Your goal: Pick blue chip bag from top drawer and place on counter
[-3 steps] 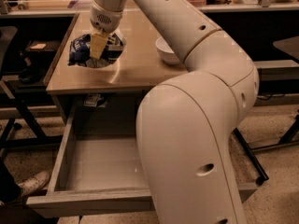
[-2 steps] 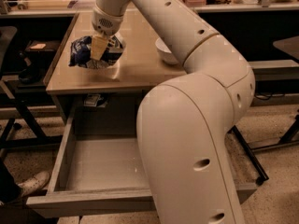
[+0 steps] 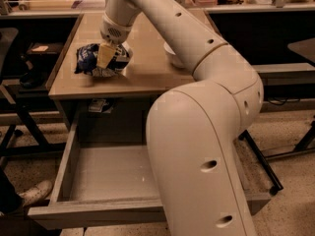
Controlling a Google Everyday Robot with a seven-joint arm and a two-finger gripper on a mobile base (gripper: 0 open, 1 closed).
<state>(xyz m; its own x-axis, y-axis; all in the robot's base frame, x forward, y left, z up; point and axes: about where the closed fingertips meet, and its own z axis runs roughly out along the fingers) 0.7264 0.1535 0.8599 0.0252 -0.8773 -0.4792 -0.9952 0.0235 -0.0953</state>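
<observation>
The blue chip bag [image 3: 93,59], crumpled dark blue with white patches, lies on the left part of the beige counter [image 3: 147,75]. My gripper [image 3: 106,57] comes down on it from above, and its tan finger [image 3: 104,55] presses the bag's front while the other is hidden behind the bag. The gripper looks shut on the bag, which touches the tabletop. The top drawer [image 3: 101,173] is pulled open below the counter and its grey floor is bare. My large white arm covers the drawer's right half.
A round white bowl [image 3: 172,57] stands on the counter right of the bag, partly behind my arm. A cluttered shelf [image 3: 44,4] runs along the back. A shoe [image 3: 30,193] is at the lower left. Black table legs [image 3: 261,161] stand at the right.
My gripper has come down a little with the bag, which now rests on the counter. The drawer and bowl have not moved.
</observation>
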